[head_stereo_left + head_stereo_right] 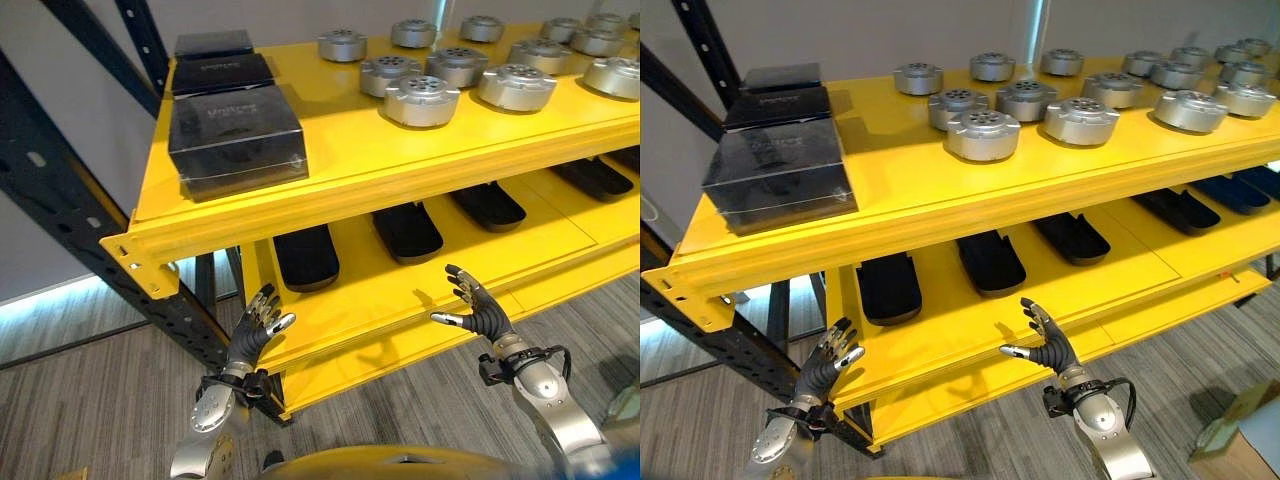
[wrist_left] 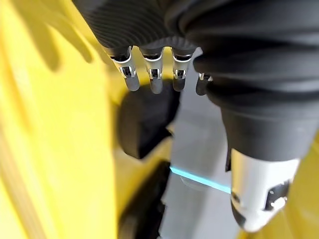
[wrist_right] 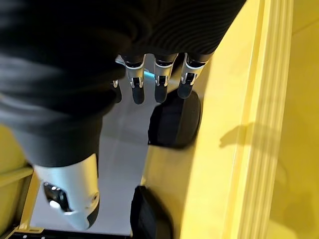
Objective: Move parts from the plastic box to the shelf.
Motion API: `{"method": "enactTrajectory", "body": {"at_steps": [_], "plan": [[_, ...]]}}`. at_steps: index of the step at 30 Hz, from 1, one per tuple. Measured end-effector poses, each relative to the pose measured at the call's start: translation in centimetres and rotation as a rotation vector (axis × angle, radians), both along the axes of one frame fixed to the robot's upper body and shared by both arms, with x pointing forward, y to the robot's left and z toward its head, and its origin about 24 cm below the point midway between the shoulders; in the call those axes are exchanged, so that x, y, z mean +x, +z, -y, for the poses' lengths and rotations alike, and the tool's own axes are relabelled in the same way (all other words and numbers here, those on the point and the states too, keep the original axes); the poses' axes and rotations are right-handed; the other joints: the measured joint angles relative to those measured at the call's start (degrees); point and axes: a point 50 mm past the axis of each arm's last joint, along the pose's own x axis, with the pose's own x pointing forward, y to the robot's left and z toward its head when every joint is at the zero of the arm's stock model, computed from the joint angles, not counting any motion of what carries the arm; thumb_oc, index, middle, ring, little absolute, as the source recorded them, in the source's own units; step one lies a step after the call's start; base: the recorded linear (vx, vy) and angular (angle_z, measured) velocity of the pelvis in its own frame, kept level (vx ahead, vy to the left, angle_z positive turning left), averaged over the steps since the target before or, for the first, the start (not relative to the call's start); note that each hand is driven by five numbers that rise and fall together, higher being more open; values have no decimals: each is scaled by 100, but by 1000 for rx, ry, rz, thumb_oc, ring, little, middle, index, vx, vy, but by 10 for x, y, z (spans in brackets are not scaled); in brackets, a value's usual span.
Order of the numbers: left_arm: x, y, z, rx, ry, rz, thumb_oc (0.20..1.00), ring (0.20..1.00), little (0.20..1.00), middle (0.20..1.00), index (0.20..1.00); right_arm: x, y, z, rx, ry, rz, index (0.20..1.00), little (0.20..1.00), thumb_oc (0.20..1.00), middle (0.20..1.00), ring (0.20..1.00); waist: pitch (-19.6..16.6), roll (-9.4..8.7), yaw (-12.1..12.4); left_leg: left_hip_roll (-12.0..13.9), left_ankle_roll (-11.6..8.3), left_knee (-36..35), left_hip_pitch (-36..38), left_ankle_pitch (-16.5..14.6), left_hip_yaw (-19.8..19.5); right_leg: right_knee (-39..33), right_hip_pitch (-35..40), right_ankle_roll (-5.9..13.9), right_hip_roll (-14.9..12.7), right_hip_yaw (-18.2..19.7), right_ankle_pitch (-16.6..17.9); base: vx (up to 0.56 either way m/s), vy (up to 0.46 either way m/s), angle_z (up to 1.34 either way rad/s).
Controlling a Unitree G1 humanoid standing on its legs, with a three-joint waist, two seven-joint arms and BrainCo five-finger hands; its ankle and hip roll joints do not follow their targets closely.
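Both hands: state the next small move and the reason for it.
Probably turn away from the shelf to find the plastic box. The left hand and the right hand are open and hold nothing, low in front of the lower shelf level. Round metal parts already sit on the top level, dark boxes at its left end.

Bright, even light from overhead. Pale sheen on the tops of the round metal parts (image 1: 421,100), with soft, short shadows beside them on the upper shelf (image 1: 340,150). Dull grey reflections on the lids of the black boxes (image 1: 236,135). Dimmer on the lower shelf (image 1: 380,290), shaded by the level above, black trays (image 1: 306,256) almost featureless. Thin cyan light strip (image 1: 50,292) glowing along the floor (image 1: 100,400) at middle left.
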Motion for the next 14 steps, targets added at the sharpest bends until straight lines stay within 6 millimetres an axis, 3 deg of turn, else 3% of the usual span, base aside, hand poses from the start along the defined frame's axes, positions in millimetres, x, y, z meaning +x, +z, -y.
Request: {"method": "enactTrajectory", "body": {"at_steps": [14], "plan": [[2,-3,4,-10,-13,-13,1000,1000,1000,1000,1000,-1,-5,-5,57,-1,-27,1000,1000,1000,1000,1000,56,-62,43,-104,70,-110,78,64,0,-101,75,79,-96,2,73,0,0,0]]}}
